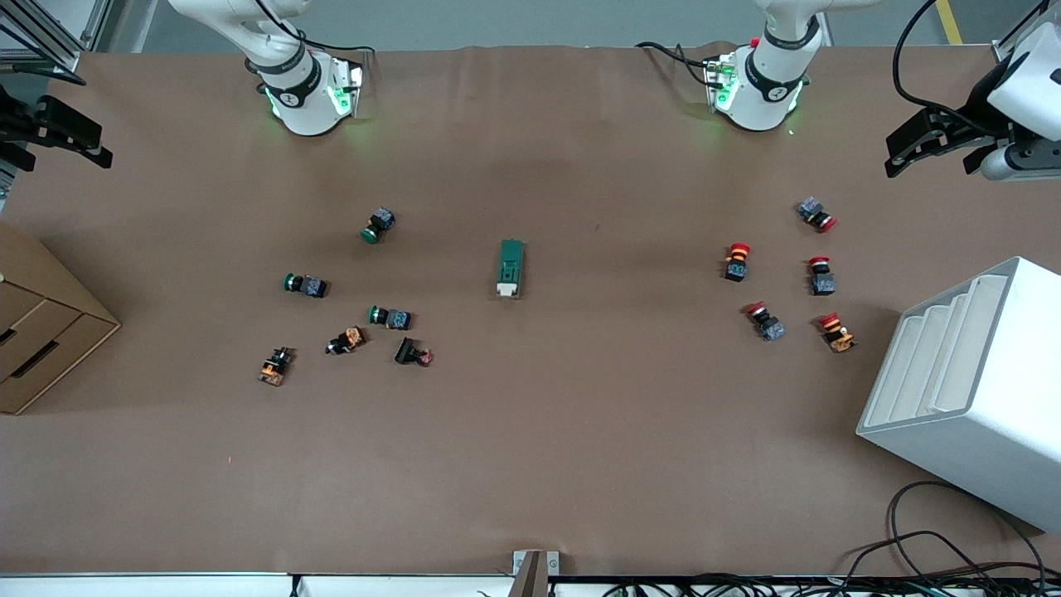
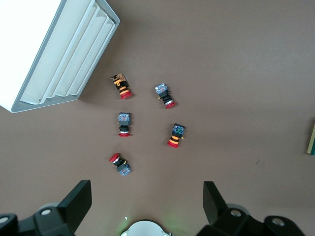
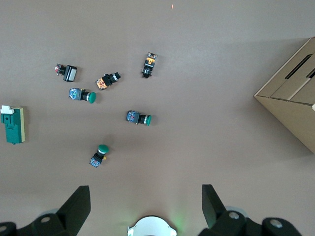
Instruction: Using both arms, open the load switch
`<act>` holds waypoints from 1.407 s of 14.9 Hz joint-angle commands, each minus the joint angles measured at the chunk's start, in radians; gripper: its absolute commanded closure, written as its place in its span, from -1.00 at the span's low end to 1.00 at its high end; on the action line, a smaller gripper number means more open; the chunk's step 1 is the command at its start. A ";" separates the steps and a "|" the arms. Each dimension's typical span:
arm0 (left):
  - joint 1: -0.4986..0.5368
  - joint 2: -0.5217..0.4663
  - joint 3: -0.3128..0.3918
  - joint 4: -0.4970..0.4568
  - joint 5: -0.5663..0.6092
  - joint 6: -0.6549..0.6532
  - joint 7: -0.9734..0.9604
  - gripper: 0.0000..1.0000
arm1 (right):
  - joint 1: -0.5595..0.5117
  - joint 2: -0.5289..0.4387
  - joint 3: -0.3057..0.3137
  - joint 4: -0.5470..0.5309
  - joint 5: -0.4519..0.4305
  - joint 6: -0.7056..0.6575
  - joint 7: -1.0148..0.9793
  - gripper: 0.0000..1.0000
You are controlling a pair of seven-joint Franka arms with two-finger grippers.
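The load switch (image 1: pixel 511 267), a dark-green block with a white toggle at the end nearer the front camera, lies flat in the middle of the table. It also shows in the right wrist view (image 3: pixel 12 125), and only a sliver of the load switch (image 2: pixel 312 140) shows at the edge of the left wrist view. My left gripper (image 1: pixel 928 153) hangs high over the left arm's end of the table, open and empty (image 2: pixel 146 192). My right gripper (image 1: pixel 62 145) hangs high over the right arm's end, also open and empty (image 3: pixel 146 194). Both are well away from the switch.
Several red-capped push buttons (image 1: pixel 737 260) lie toward the left arm's end, next to a white slotted rack (image 1: pixel 970 390). Green-capped and orange push buttons (image 1: pixel 388 316) are scattered toward the right arm's end, near a cardboard box (image 1: pixel 41 332). Cables (image 1: pixel 937 547) trail along the front edge.
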 commanded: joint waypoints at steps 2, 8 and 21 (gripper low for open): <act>0.005 0.011 -0.001 0.028 -0.015 -0.016 -0.007 -1.00 | 0.006 -0.019 -0.004 -0.019 0.009 0.023 -0.006 -1.00; -0.024 0.090 -0.046 0.046 -0.081 0.009 -0.010 -1.00 | 0.006 -0.021 -0.004 -0.022 0.010 0.027 -0.004 -1.00; -0.340 0.328 -0.373 -0.278 0.228 0.667 -1.016 -1.00 | 0.005 -0.024 -0.005 -0.027 0.010 0.013 -0.004 -1.00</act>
